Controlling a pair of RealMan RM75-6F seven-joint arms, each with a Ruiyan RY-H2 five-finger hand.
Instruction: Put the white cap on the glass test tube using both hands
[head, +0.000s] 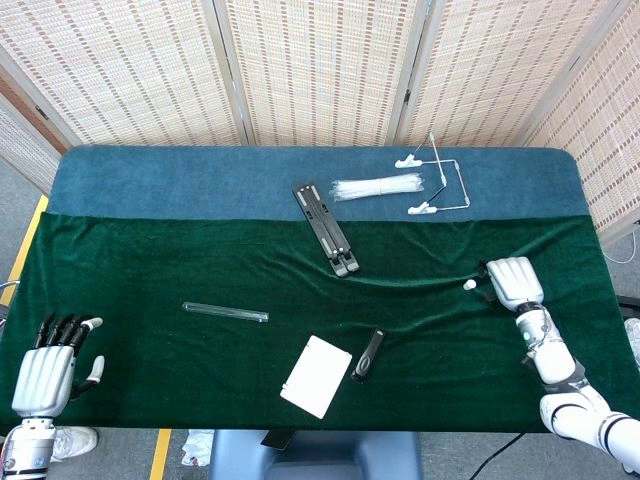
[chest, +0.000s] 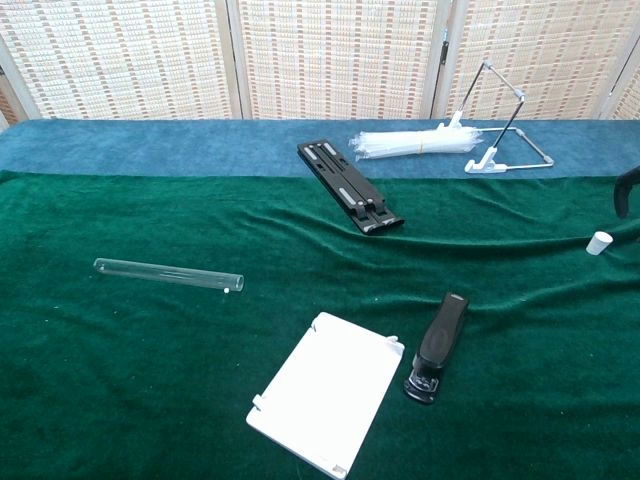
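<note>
A black stapler (head: 368, 354) and a white flat case (head: 316, 376) lie well left of the right hand. Farther off beyond it sit a black folded stand (head: 325, 227), clear plastic bundle (head: 378, 187) and wire rack (head: 424, 207).

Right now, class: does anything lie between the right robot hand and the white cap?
Nothing visible does. The right robot hand is just beside the white cap, with only bare green cloth between them. The stapler lies well off to the side.
</note>
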